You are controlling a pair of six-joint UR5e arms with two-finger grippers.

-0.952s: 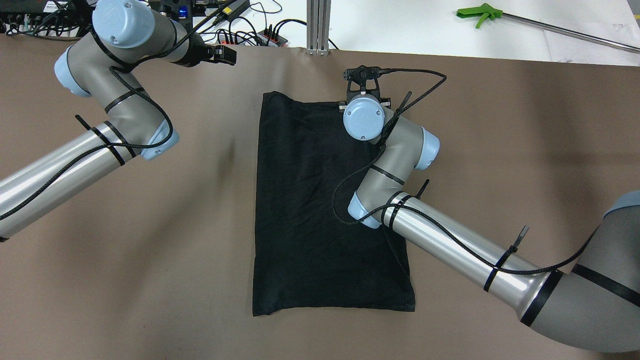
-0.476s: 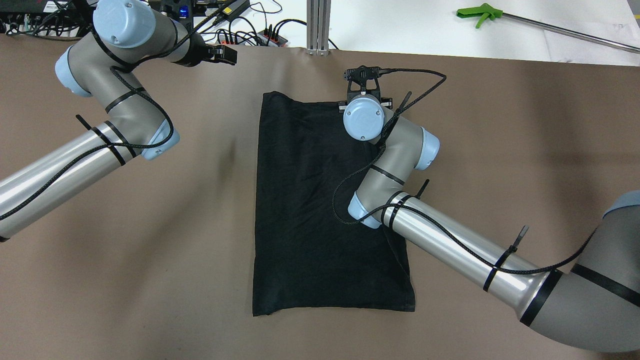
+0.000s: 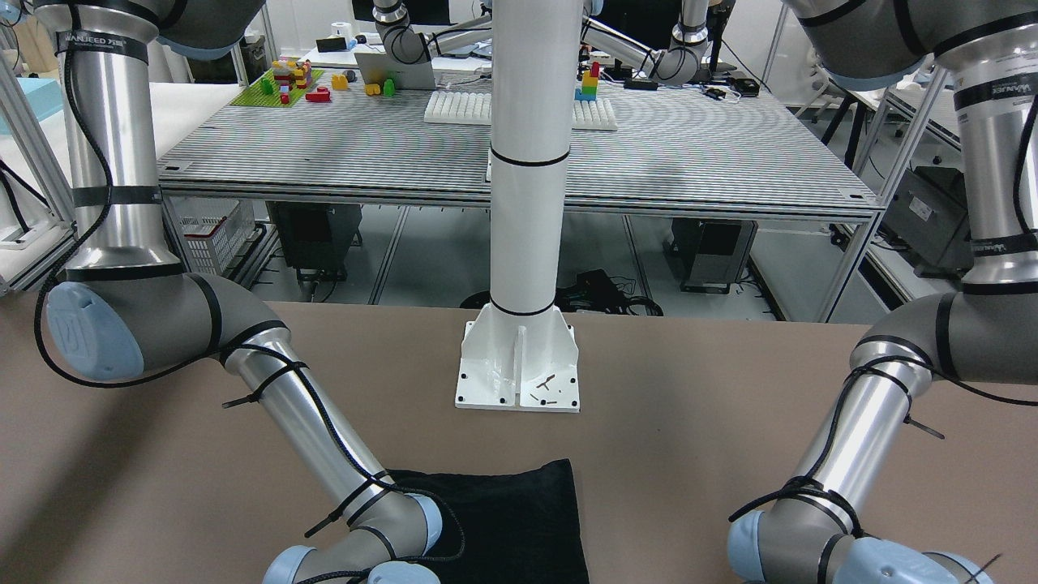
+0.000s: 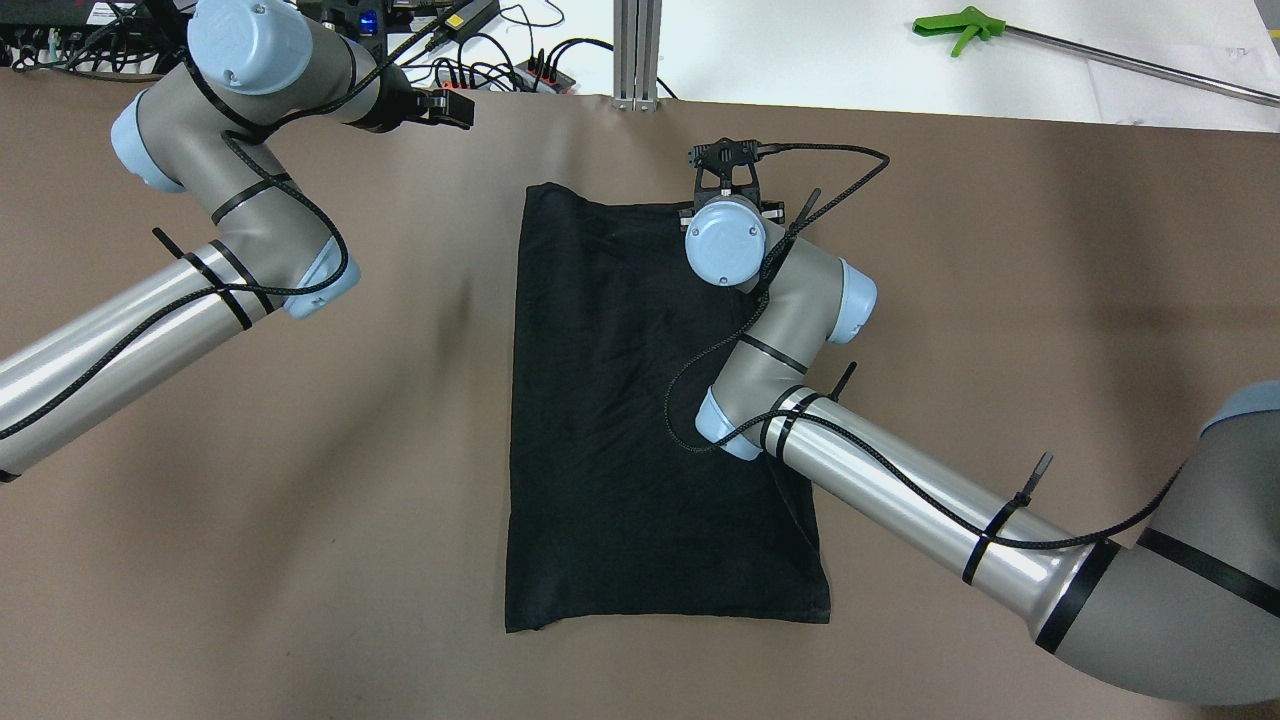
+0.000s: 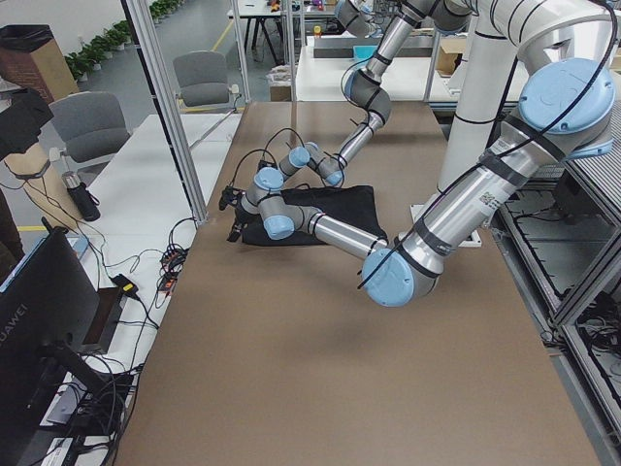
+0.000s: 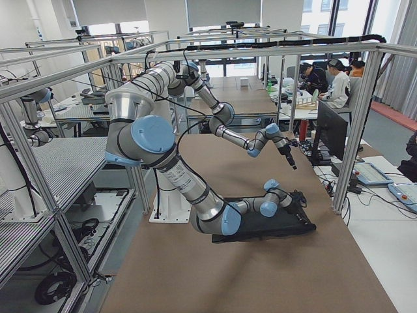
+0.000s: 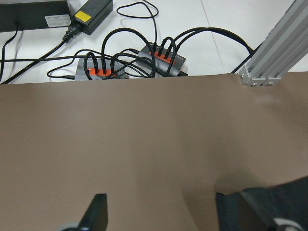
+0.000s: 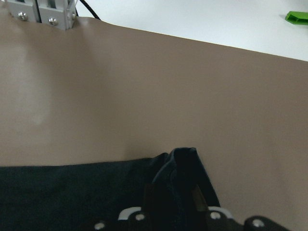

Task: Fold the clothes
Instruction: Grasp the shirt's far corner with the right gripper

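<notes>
**A:** Front camera first. The black cloth [image 3: 503,519] lies flat on the brown worktop [image 3: 689,454], at the bottom of the view, well short of the white base plate [image 3: 519,381].

**B:** Thin, matte fabric with no print.

**A:** Overhead now. It's a long rectangle, lightly creased and hemmed, in the middle of the worktop. The right arm [image 4: 900,490] crosses its right side, with the wrist over the far right corner.

**B:** Anything changed from half a second ago?

**A:** The wrist has twisted a touch and its cable has shifted. The cloth's outline is the same. The left pincer [image 4: 462,108] hasn't budged, up at the far left edge.

**B:** And the side cameras?

**A:** The cloth is a dark slab under the right arm. The fingers are too small to read.

**B:** Left wrist view: its fingers [image 7: 98,214] stand wide apart over bare worktop, with power strips [image 7: 103,72] beyond the edge.

**A:** Right wrist view: the cloth corner peaks up in a fold inside the right pincer [image 8: 172,195]. It is easing open on the black cloth, though the fingertips are half buried.
</notes>
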